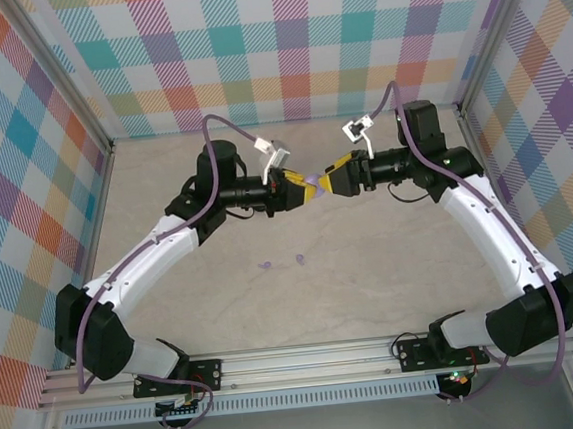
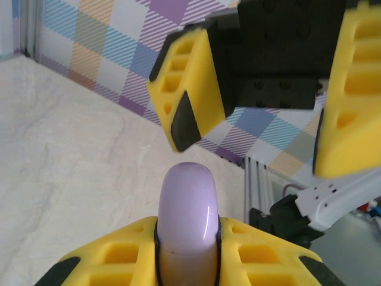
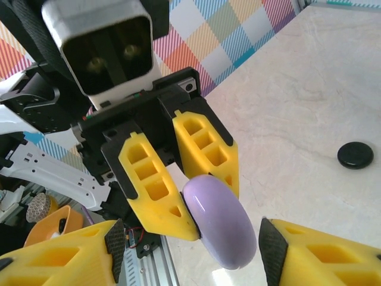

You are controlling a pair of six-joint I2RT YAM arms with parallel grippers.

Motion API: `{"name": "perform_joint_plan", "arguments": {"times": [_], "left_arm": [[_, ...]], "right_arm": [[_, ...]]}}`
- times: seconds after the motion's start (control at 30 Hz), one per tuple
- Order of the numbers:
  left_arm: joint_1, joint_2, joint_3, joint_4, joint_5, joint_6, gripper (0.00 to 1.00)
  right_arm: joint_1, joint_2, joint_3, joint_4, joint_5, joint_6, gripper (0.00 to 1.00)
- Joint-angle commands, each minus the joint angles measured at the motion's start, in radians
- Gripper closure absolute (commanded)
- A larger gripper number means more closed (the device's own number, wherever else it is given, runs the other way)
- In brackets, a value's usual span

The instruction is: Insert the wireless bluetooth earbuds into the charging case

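Note:
A round lilac charging case [image 1: 311, 184] hangs in the air above the middle of the table. My left gripper [image 1: 303, 187] is shut on it, and the case [image 2: 186, 205] stands edge-on between its yellow fingers [image 2: 119, 256]. My right gripper [image 1: 323, 184] is open, its pads [image 3: 271, 247] apart from the case [image 3: 217, 220] on either side. Two tiny lilac earbuds [image 1: 267, 266] [image 1: 301, 260] lie on the table, nearer the arm bases.
A round black case [image 3: 355, 155] lies flat on the marble tabletop [image 3: 309, 89]. Plaid walls [image 1: 282, 44] close in the table on three sides. An aluminium rail [image 1: 309, 358] runs along the near edge.

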State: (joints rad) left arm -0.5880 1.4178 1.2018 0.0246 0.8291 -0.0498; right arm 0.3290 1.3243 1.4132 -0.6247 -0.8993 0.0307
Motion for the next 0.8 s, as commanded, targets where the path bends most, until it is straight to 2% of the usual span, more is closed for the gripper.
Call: {"name": "perform_joint_plan", "arguments": {"times": [0.0,0.13,0.27,0.5,0.77], "left_arm": [[-0.012,-0.071,-0.047,0.105,0.046,0.145,0.79],[-0.012,-0.084,-0.043,0.084,0.08,0.177,0.79],[-0.013,-0.075,-0.023,0.086,0.154,0.163,0.8],[-0.015,-0.073,-0.002,0.073,0.185,0.159,0.8],[-0.025,-0.074,0.022,0.05,0.222,0.166,0.8]], "right_arm": [[0.005,-0.015,0.059,-0.091,-0.015,-0.089,0.36],[0.007,-0.002,0.1,-0.186,-0.067,-0.182,0.36],[0.014,0.005,0.116,-0.23,-0.058,-0.222,0.36],[0.051,0.018,0.131,-0.268,-0.059,-0.265,0.34],[0.078,0.047,0.145,-0.271,0.03,-0.263,0.33]]}}
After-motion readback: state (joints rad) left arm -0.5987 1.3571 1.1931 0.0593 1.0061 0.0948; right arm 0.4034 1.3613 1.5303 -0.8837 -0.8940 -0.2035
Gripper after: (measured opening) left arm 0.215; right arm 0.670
